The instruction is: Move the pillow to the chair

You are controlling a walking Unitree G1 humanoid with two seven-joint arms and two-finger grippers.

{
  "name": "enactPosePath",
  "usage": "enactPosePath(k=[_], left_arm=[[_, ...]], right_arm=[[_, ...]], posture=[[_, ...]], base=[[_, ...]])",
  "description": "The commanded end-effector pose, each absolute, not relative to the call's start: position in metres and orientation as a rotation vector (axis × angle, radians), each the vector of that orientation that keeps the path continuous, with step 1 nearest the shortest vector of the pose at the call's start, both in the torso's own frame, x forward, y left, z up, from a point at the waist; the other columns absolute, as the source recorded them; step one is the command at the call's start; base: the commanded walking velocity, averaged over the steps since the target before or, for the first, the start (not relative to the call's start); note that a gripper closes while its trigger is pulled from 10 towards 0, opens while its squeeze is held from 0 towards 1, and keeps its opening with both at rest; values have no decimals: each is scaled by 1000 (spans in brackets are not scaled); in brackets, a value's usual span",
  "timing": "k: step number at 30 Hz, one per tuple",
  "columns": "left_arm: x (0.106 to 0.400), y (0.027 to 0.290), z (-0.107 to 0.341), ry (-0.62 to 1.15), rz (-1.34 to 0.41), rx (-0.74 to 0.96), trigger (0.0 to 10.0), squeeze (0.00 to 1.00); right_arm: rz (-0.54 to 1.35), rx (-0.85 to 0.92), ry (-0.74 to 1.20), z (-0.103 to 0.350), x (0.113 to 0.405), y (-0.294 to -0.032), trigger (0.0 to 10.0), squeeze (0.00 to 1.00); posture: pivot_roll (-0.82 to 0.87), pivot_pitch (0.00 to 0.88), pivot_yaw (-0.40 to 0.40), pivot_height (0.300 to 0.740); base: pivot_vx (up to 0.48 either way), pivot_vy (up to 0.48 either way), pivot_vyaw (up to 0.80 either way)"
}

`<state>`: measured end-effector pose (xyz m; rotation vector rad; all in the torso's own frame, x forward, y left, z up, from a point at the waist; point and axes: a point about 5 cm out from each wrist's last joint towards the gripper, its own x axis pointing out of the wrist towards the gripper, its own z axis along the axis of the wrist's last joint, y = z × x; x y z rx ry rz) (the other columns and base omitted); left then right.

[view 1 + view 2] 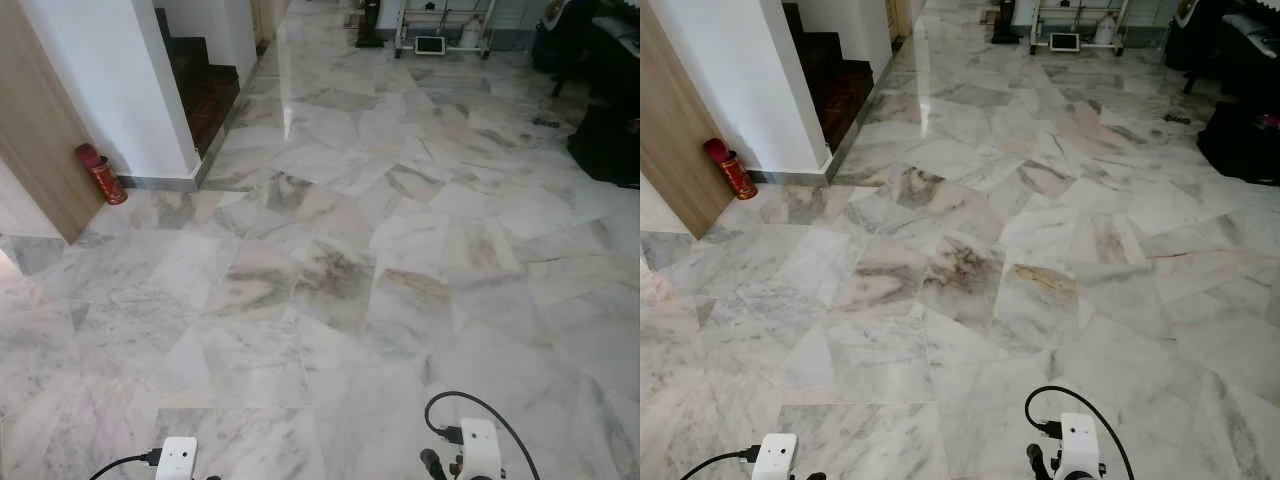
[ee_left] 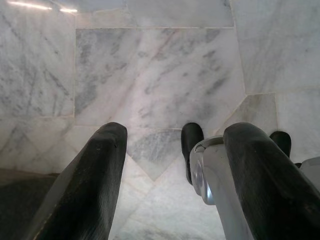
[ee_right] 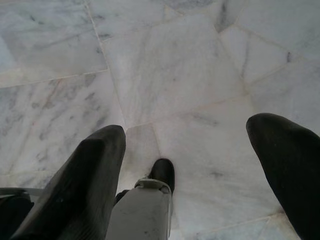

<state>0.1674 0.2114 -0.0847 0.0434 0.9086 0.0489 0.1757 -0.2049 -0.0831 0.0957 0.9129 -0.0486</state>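
Fingers of left hand (image 2: 172, 170) and right hand (image 3: 187, 170) spread wide, empty, above marble floor (image 1: 330, 250).

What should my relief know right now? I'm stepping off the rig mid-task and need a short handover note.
Left gripper: open, holding nothing, hanging high over the marble floor.
Right gripper: open, holding nothing, also high over the floor.
Job's things: no pillow or chair can be made out from here. Ahead lie open floor, a red fire extinguisher by the white wall on the left, dark stairs behind it, and a white wheeled rack at the far end.
Done: nothing picked up.
Left: find the pillow, grasp it, carry it to the chair.
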Motion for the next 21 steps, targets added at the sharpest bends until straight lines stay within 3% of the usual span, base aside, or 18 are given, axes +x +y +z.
enactPosePath(k=[1,21], left_arm=[[159,216,-88,940,54,65,10000,0],[163,215,-86,927,53,61,10000,0]], right_arm=[[-51,104,907,-83,176,-204,10000,0],[-57,108,918,-83,178,-202,10000,0]], posture=[[37,47,15,740],[39,59,14,740]], base=[[0,0,0],[0,0,0]])
